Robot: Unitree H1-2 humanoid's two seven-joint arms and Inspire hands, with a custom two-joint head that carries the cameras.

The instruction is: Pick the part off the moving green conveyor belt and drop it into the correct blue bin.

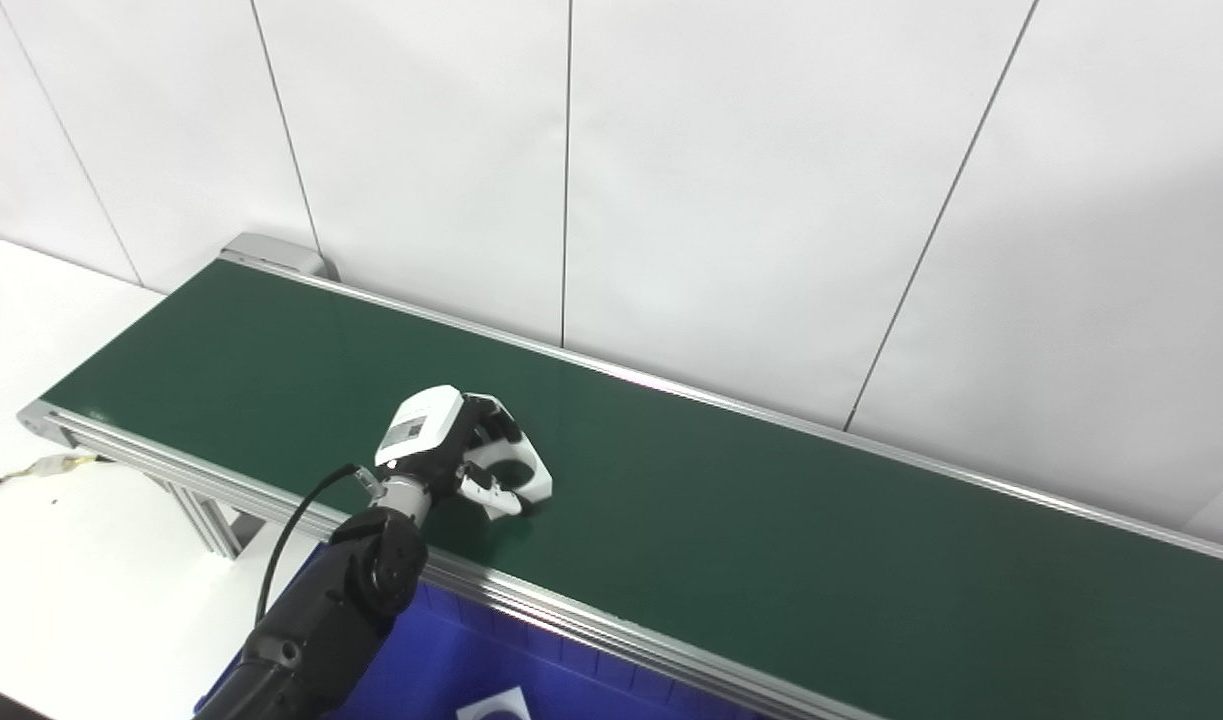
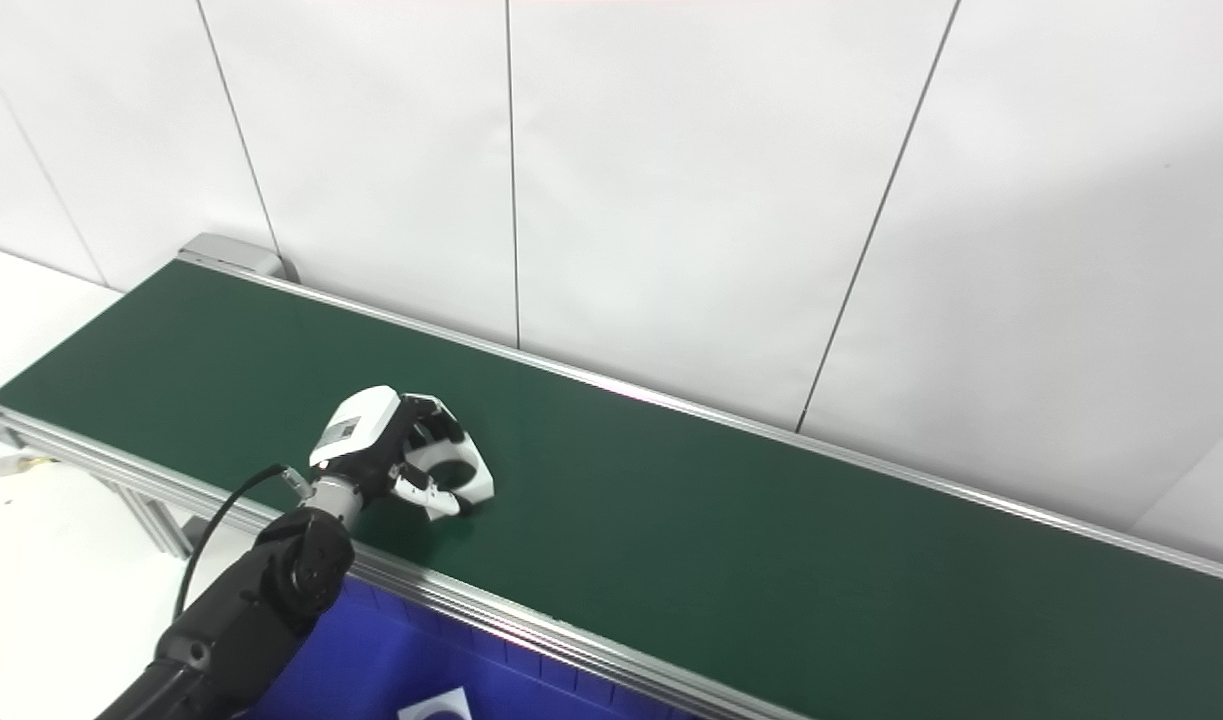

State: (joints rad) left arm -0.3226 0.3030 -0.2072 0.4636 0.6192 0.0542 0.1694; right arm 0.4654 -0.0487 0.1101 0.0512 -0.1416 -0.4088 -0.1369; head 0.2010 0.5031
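My left hand reaches over the near rail onto the green conveyor belt. Its fingers curl down toward the thumb and the tips rest on the belt surface. It also shows in the right eye view. Belt shows through the hole in a white part between the fingers. No other part shows on the belt or in the hand. A blue bin sits below the belt's near rail, under my left arm. My right hand is out of view.
The belt runs from upper left to lower right, with silver rails on both sides. A white wall stands close behind it. A white table lies at the left. A white part with a hole lies in the bin.
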